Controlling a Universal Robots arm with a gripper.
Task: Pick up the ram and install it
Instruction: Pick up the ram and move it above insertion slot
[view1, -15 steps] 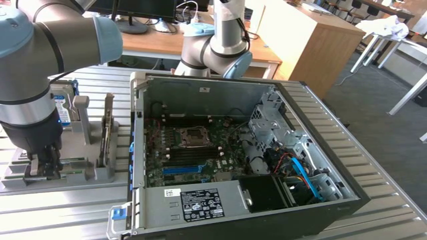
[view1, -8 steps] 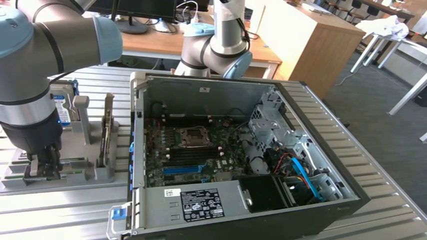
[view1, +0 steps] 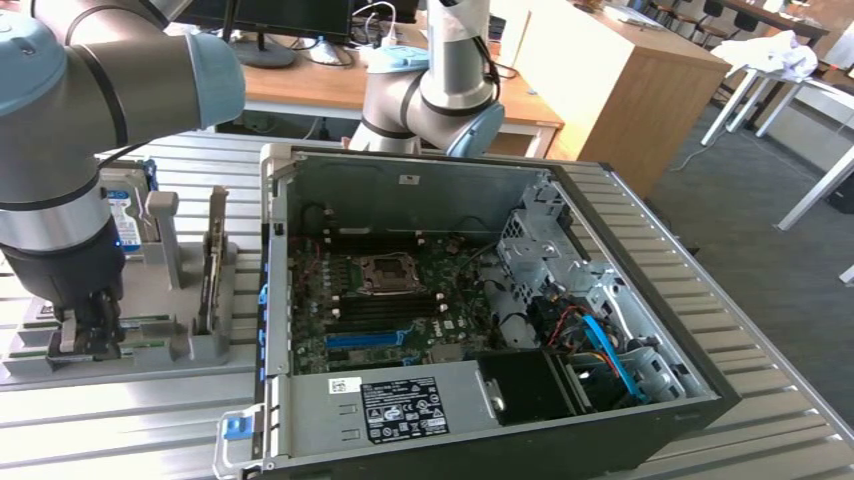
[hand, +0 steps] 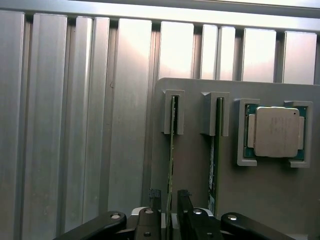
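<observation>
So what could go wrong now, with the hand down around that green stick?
The partly open hand straddles one ram standing on edge in the grey holder. If the hand closes off-centre, the thin stick might tilt or slip. A second stick stands right beside it, so the hand could bump that one when lifting.

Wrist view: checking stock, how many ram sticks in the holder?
2. One ram between the fingers; the other ram beside it, nearer the processor. Others possibly hidden.
</observation>
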